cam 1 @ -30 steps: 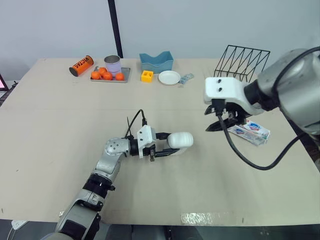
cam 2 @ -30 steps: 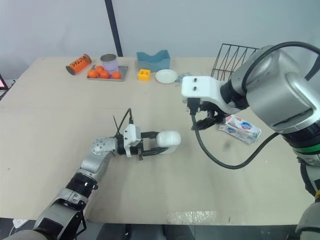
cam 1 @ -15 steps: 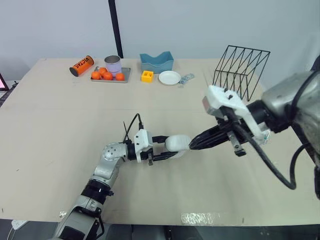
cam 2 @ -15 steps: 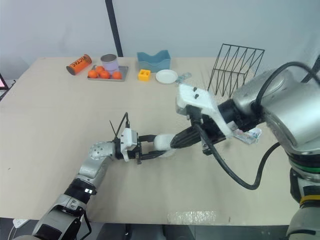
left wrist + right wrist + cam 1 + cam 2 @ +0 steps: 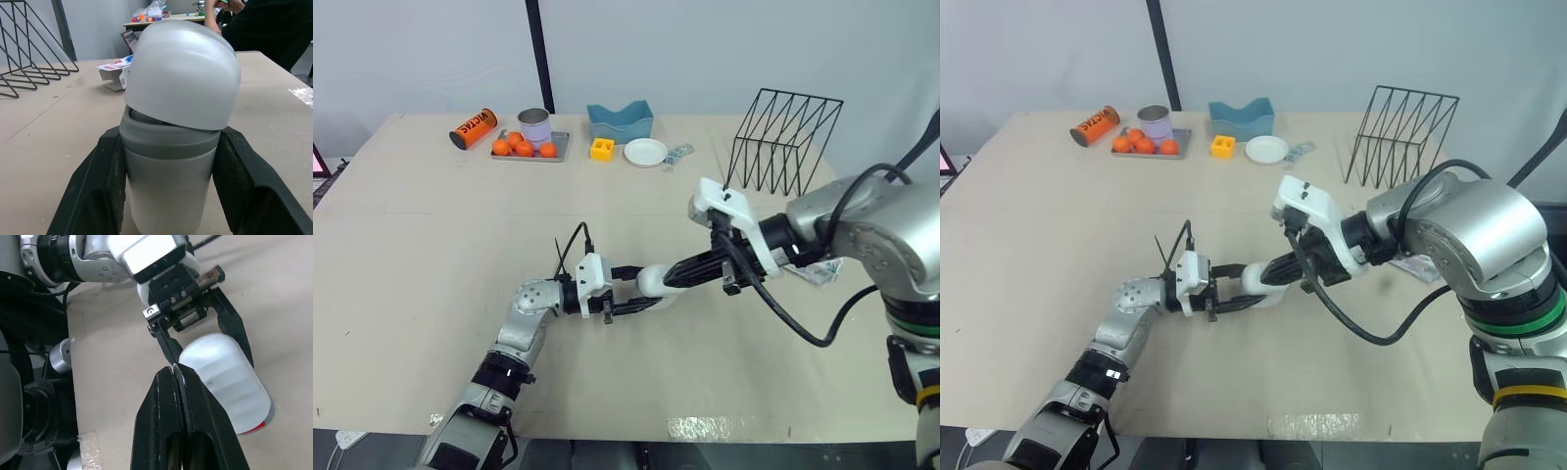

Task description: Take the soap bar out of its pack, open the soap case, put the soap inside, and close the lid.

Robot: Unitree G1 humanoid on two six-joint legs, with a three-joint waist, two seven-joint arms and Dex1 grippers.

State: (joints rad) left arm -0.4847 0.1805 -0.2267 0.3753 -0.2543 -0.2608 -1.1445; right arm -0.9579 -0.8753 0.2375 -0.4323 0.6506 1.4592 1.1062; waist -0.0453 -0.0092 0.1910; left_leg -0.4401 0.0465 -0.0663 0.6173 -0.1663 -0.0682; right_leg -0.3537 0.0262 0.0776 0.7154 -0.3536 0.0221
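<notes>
On the tan table (image 5: 431, 255), the left gripper (image 5: 644, 286) clamps the soap case (image 5: 176, 122), while the right gripper (image 5: 175, 369), fingers pressed together, points at its edge.

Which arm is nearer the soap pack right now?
Right. Its forearm lies just beside the soap pack, partly covering it. The left gripper is farther off to the robot's left, shut on the soap case.
</notes>
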